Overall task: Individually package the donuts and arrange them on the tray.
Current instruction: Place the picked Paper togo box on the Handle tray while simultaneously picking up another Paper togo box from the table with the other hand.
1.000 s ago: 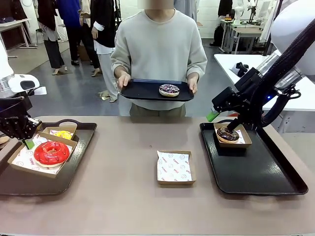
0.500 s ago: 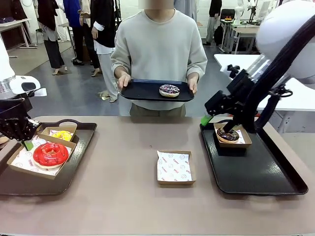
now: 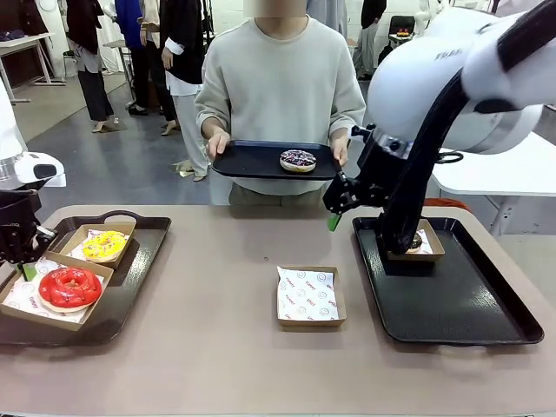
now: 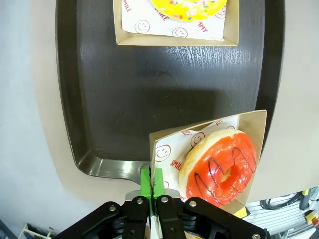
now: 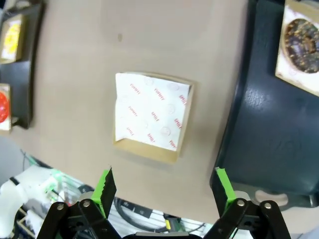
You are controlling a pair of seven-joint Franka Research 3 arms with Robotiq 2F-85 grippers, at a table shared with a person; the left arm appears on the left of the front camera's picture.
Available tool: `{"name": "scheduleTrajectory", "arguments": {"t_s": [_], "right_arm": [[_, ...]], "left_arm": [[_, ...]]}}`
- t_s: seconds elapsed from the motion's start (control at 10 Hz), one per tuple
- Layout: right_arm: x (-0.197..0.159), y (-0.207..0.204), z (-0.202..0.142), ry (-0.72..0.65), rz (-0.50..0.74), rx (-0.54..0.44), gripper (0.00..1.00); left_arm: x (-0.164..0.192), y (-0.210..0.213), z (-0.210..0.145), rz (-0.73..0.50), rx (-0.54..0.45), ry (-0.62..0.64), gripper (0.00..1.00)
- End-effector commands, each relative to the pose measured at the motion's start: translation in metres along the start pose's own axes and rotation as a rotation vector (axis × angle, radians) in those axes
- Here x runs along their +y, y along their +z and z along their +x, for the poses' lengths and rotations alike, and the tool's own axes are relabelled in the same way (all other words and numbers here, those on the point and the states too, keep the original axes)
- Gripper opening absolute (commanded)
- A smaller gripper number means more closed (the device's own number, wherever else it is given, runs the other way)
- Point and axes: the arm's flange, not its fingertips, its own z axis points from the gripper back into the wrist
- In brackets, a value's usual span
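**Near centre.** An empty box [image 3: 310,296] lined with printed paper lies flat on the table [image 3: 217,347], between the two trays and touching neither.

**Left side.** The left gripper [image 4: 151,180] has its green pads pressed together on a side wall of the red donut's box [image 4: 167,149]. That box is held askew in the air above the near end of the left tray [image 3: 130,295]. The red-glazed donut [image 3: 69,287] lies flat in it, hole upward, with thin dark lines across the glaze. Being a ring, it has no long axis. Farther along the same tray, with bare tray between the boxes, the yellow-iced donut [image 3: 104,245] lies flat in a box of its own.

**Right side.** The right gripper [image 5: 163,185] hangs high above the empty box, beside the right tray [image 3: 460,313], jaws spread wide and holding nothing. The chocolate-topped donut [image 5: 301,42] lies flat in a box at the far left corner of that tray. In the front view the right arm crosses before it and hides most of it.

**Far side.** A person [image 3: 282,78] holds a handheld tray [image 3: 252,161] level by its two ends. The sprinkled donut [image 3: 298,160] lies flat on it, right of the middle
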Motion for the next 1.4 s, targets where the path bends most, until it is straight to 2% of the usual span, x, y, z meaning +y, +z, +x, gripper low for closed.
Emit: {"name": "scheduleTrajectory", "arguments": {"t_s": [0.0,0.5,0.7,0.8,1.1,1.3], "right_arm": [[0.010,-0.015,0.010,-0.056,-0.096,-0.022,1.00],[0.011,-0.072,0.006,-0.150,-0.132,-0.040,1.00],[0.001,-0.100,0.005,-0.196,-0.141,-0.004,1.00],[-0.003,-0.110,0.004,-0.205,-0.135,0.015,1.00],[-0.010,-0.131,0.007,-0.225,-0.133,0.027,1.00],[-0.015,-0.126,0.003,-0.205,-0.116,0.053,1.00]], "left_arm": [[0.004,-0.010,-0.001,-0.013,-0.025,-0.005,0.01],[0.007,-0.024,0.001,-0.071,-0.034,-0.021,0.01],[0.005,-0.026,0.001,-0.080,-0.034,-0.036,0.01],[0.006,-0.020,0.002,-0.044,-0.020,-0.007,0.01],[0.006,-0.020,0.002,-0.044,-0.020,-0.007,0.01],[0.006,-0.020,0.002,-0.044,-0.020,-0.007,0.01]]}}
